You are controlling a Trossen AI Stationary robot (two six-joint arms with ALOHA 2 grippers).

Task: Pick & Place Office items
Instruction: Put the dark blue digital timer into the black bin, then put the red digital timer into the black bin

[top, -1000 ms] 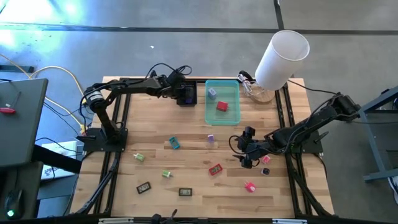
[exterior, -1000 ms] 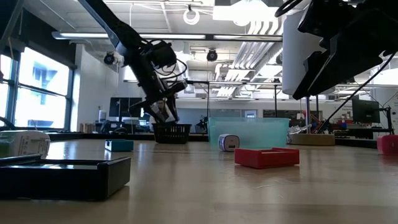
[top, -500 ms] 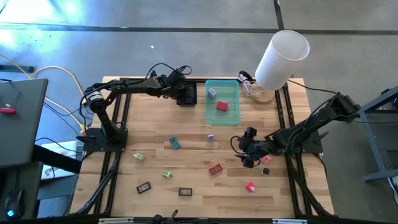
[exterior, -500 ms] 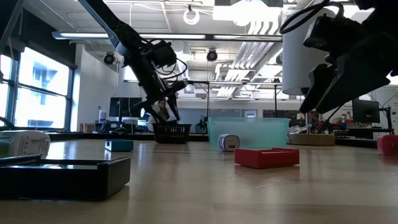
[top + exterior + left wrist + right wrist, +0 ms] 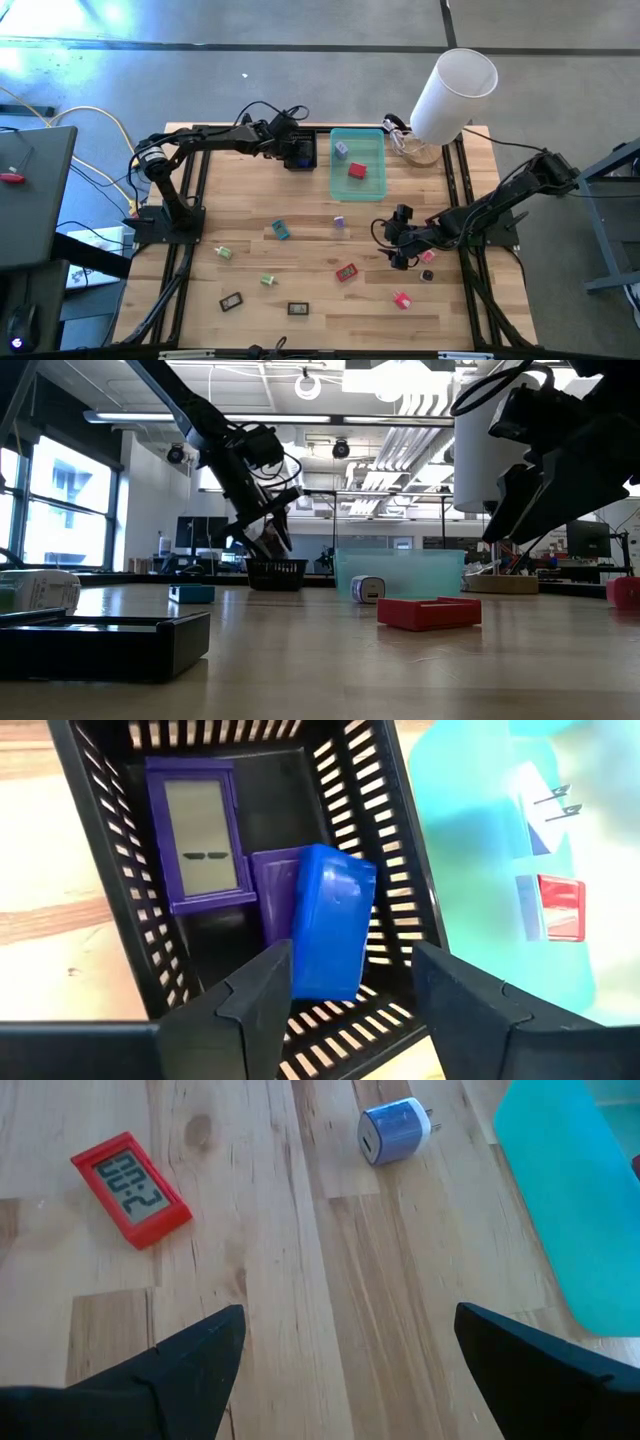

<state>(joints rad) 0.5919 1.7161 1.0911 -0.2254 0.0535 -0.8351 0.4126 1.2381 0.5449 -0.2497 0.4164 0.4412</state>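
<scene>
Black basket [image 5: 420,910] cut off; blue item [image 5: 330,935] hides purple one.

The left arm [image 5: 200,140] reaches across the far side of the table, and its wrist bends down. The left gripper [image 5: 345,982] points down with its two fingers apart and the blue item loose between them. The right arm [image 5: 500,205] stretches low toward the middle, and the right gripper [image 5: 392,243] has its fingers wide apart and holds nothing.
</scene>
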